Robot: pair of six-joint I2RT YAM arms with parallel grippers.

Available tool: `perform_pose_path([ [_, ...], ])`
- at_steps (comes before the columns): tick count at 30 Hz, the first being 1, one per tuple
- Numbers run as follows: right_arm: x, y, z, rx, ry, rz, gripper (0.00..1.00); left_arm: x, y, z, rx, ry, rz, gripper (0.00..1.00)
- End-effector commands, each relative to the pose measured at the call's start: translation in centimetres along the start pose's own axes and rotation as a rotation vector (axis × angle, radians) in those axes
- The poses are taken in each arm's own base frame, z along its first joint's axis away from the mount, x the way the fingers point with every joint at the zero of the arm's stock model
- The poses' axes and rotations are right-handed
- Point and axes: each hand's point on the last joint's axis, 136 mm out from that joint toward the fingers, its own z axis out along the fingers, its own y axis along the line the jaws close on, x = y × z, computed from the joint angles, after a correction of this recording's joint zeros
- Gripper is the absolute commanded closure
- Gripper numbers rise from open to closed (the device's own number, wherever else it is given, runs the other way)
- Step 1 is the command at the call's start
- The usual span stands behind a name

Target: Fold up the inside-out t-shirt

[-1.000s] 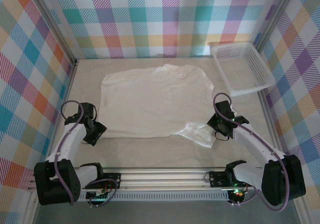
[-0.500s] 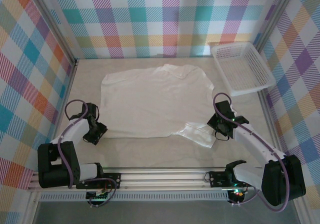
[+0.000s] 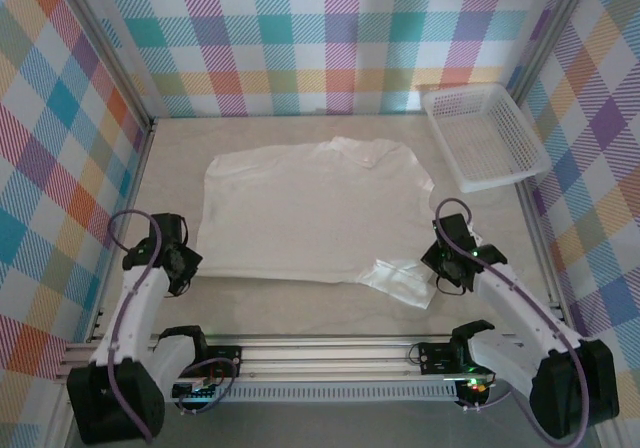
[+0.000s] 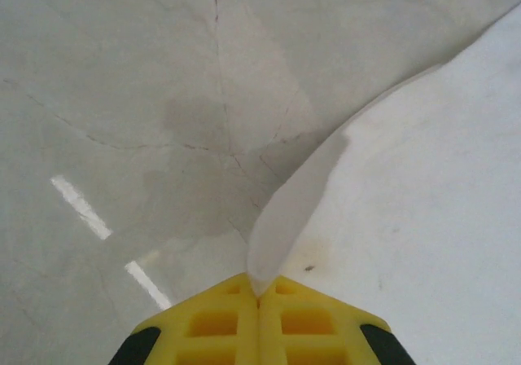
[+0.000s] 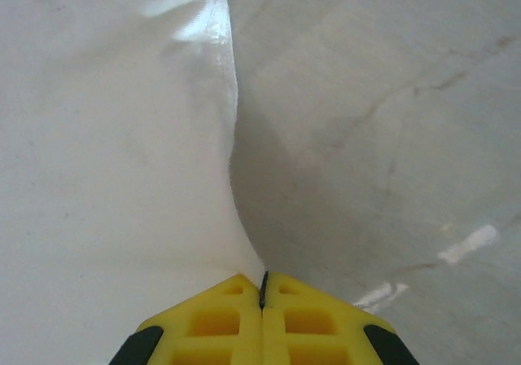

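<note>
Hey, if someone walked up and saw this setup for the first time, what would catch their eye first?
Probably the white t-shirt spread across the middle of the table, framed by bright pastel plaid walls. Next, the left gripper is shut on its near-left corner and the right gripper is shut on its near-right edge. A white lattice basket sits at the far right.

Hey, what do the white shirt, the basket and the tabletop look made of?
The t-shirt: thin soft fabric, probably cotton, matte; it drapes and wrinkles.
The basket: white plastic, by its rigid open lattice.
The tabletop: glossy marble-look stone or laminate; grey veins, mirrored light streaks.
</note>
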Motion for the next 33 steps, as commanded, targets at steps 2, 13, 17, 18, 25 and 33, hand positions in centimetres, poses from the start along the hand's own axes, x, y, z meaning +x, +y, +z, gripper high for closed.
perform_pose_path([
  [2, -0.7, -0.6, -1.0, 0.027, -0.019, -0.038, 1.0, -0.5, -0.7, -1.3, 0.025, 0.009, 0.019, 1.0],
  [13, -8.4, 5.5, -1.5, -0.05, -0.115, -0.075, 1.0, -6.6, -8.7, -1.4, 0.12, -0.046, 0.052, 1.0],
  [17, -9.6, 6.6, -0.3, -0.055, -0.103, -0.085, 1.0, -6.9, -11.1, 0.5, 0.146, -0.001, 0.089, 1.0],
  [18, -9.8, 6.7, 0.0, -0.058, -0.102, -0.086, 1.0, -6.9, -11.6, 0.9, 0.152, 0.012, 0.103, 1.0],
  [25, -11.2, 6.6, 1.9, -0.038, -0.094, -0.062, 1.0, -6.0, -13.3, 4.5, 0.108, 0.071, 0.161, 1.0],
  [33, -10.8, 8.1, 5.1, -0.068, 0.003, -0.118, 0.98, -4.7, -11.1, 8.2, -0.038, 0.111, 0.161, 1.0],
])
